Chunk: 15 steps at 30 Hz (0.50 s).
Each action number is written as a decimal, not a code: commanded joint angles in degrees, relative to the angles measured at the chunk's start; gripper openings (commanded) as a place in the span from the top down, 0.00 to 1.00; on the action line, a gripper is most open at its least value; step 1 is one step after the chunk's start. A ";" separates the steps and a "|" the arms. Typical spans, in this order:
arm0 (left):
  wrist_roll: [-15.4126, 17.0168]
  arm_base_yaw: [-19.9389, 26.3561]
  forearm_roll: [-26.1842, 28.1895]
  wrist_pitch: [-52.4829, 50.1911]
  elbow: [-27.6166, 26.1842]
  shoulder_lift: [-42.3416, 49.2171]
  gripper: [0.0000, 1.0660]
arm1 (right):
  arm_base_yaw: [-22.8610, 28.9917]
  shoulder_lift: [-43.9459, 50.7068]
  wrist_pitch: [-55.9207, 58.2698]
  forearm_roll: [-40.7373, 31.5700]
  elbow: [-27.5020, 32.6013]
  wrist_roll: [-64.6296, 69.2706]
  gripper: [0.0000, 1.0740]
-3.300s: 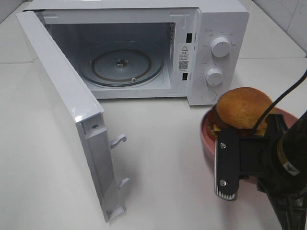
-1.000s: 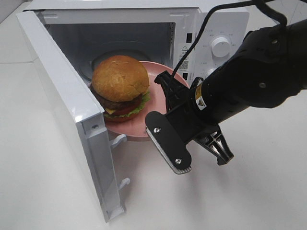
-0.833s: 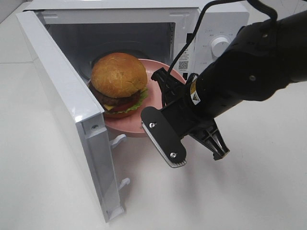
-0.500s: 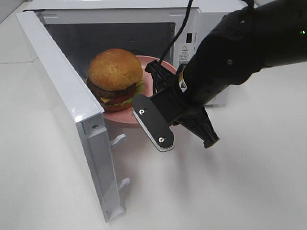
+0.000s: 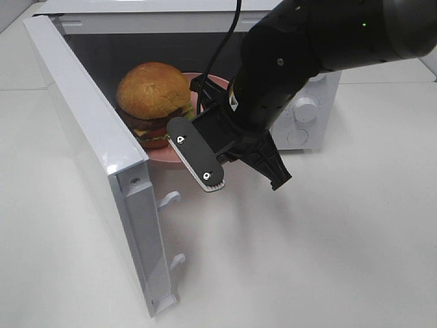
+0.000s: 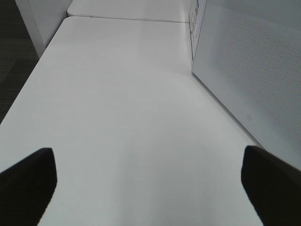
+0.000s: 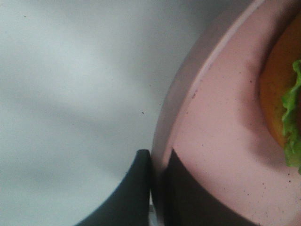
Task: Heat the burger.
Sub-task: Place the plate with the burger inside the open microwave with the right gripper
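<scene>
Burger [image 5: 153, 98] upright on pink dish [image 5: 179, 156], at microwave [image 5: 308, 116] opening

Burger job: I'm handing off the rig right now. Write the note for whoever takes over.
Right gripper: jaws shut on the rim of the pink dish.
Left gripper: jaws open, holding nothing, over bare table beside the outside of the microwave door.
Burger: on the pink dish, at the mouth of the open microwave. Whether the dish rests on anything inside cannot be told.
Done: door open, dish brought to the cavity.
To do: probably seat the dish inside, release, pull the arm out, close the door, set the dials.
</scene>
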State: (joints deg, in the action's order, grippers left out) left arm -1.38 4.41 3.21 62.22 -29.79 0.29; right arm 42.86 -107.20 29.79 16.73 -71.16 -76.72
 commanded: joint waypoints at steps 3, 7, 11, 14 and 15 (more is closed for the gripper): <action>0.06 -0.29 0.34 -0.86 0.23 0.92 0.05 | -0.29 -1.83 -0.69 -0.46 -5.21 3.04 1.00; 0.06 -0.29 0.34 -0.86 0.23 0.92 0.05 | -0.29 -3.04 -0.29 0.11 -7.91 3.09 1.00; 0.11 -0.29 0.34 -0.86 0.23 0.92 0.05 | -0.29 -5.27 0.92 1.78 -10.89 2.46 1.00; 0.06 -0.29 0.34 -0.86 0.23 0.92 0.05 | -0.29 -6.59 2.69 1.83 -13.46 2.46 1.00; 0.06 -0.29 0.34 -0.86 0.23 0.92 0.05 | -0.29 -6.59 2.69 1.83 -13.46 2.46 1.00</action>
State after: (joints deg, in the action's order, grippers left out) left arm -1.38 4.41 3.21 62.22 -29.79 0.29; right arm 42.86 -114.08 33.92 17.99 -82.74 -74.66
